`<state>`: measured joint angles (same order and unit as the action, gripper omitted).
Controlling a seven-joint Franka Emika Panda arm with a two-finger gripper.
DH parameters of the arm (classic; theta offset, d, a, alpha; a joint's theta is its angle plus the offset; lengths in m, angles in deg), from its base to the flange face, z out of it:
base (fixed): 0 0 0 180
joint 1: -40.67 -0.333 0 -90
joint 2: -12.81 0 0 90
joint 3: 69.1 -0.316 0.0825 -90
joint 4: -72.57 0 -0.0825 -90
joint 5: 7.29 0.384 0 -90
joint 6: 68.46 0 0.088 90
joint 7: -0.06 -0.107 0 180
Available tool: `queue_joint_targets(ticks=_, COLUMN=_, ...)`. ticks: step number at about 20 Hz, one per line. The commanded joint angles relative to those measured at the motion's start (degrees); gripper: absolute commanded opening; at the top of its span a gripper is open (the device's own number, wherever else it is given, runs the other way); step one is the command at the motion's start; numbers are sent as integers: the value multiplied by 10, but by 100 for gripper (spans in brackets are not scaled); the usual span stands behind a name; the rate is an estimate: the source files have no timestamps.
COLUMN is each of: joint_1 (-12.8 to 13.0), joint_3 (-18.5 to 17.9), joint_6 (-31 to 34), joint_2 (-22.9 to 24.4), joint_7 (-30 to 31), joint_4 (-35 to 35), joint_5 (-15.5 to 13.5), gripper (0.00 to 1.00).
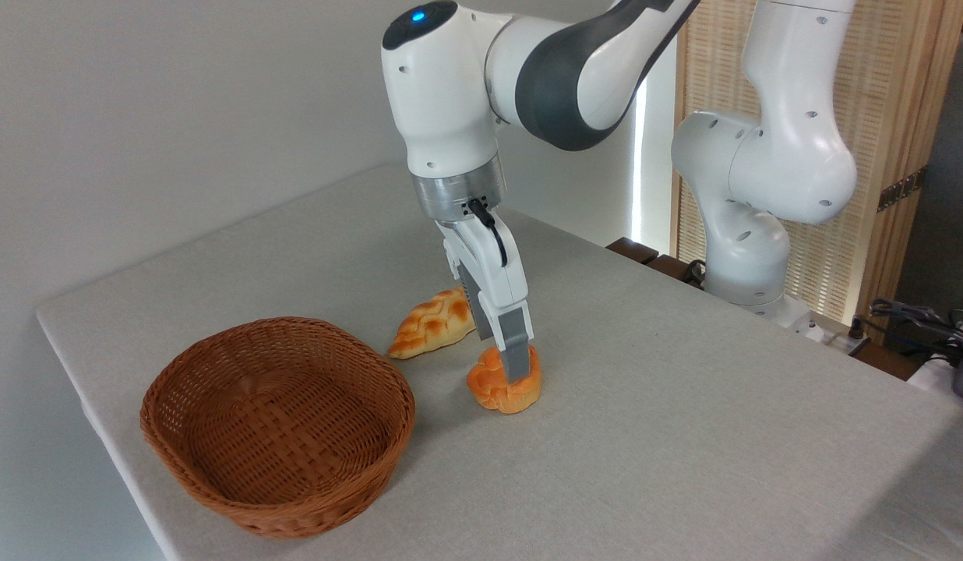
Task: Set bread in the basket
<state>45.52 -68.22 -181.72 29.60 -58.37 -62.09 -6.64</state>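
Bread [493, 388]: one bun, one loaf [432, 322], one basket [216, 467]

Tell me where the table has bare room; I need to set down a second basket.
Bare cloth runs right of the orange bun toward the robot base, and along the near edge. Crowded: basket, braided loaf and gripper cluster together at centre-left.
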Motion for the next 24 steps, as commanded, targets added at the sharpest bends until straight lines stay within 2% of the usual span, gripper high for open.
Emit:
queue_joint_targets(ticks=1, joint_1=0, joint_3=2, joint_6=-16, joint_2=11, joint_7=-9, joint_4=-17, joint_5=30, gripper=100)
queue_joint_targets(ticks=6, joint_1=0, joint_3=14, joint_6=-42, joint_2=10, joint_7=-9, joint_4=-39, joint_5=31, gripper=97)
queue_joint_targets(ticks=8, joint_1=0, joint_3=15, joint_6=-42, joint_2=9, joint_7=-9, joint_4=-40, joint_5=30, gripper=84)
queue_joint_targets(ticks=9, joint_1=0, joint_3=14, joint_6=-42, joint_2=9, joint_7=-9, joint_4=-43, joint_5=30, gripper=68)
queue_joint_targets(ticks=11, joint_1=0, joint_3=15, joint_6=-42, joint_2=9, joint_7=-9, joint_4=-44, joint_5=31, gripper=46)
queue_joint_targets(ticks=13, joint_1=0, joint_3=15, joint_6=-42, joint_2=9, joint_7=-9, joint_4=-44, joint_5=30, gripper=36)
queue_joint_targets(ticks=15, joint_1=0, joint_3=15, joint_6=-42, joint_2=10, joint_7=-9, joint_4=-43, joint_5=30, gripper=31)
queue_joint_targets(ticks=24, joint_1=0, joint_3=15, joint_6=-33, joint_2=11, joint_7=-10, joint_4=-39, joint_5=30, gripper=31)
